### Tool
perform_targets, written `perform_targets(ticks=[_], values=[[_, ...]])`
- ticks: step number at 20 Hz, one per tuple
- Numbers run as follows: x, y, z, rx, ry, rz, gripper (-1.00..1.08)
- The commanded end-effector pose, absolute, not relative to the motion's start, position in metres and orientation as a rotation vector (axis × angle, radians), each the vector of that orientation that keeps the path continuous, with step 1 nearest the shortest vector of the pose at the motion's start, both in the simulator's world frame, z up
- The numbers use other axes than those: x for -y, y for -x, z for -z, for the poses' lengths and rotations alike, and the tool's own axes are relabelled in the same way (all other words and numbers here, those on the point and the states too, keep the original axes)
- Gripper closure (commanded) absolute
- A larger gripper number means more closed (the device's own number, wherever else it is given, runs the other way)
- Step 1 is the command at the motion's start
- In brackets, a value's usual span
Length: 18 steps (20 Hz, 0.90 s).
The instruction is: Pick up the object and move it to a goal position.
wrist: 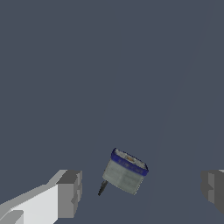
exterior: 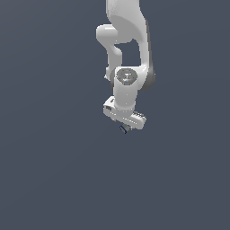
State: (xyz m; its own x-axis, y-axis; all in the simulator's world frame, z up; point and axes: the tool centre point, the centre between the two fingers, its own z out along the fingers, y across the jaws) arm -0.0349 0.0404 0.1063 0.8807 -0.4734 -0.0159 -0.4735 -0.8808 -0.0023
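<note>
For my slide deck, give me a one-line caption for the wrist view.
Open end effector straddling the small navy-and-grey object, fingers apart on either side.

A: The light is even and soft, and the slate ground is flat and dim, with no glare.

B: The arm (exterior: pixel 128 49) shades grey on one flank. In the wrist view a small dark shadow sits just beside the object (wrist: pixel 125 171). Edges are jagged and low-resolution, not blurred.
</note>
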Motion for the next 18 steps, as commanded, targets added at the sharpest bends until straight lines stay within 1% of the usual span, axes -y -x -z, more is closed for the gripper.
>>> perform_targets(ticks=[1,11,18], values=[[-0.046,0.04,-0.1,-0.858,3.016,-0.021,-0.92],[-0.063,0.061,-0.077,-1.202,2.9,-0.011,-0.92],[-0.07,0.071,-0.067,-1.356,2.833,-0.004,-0.92]])
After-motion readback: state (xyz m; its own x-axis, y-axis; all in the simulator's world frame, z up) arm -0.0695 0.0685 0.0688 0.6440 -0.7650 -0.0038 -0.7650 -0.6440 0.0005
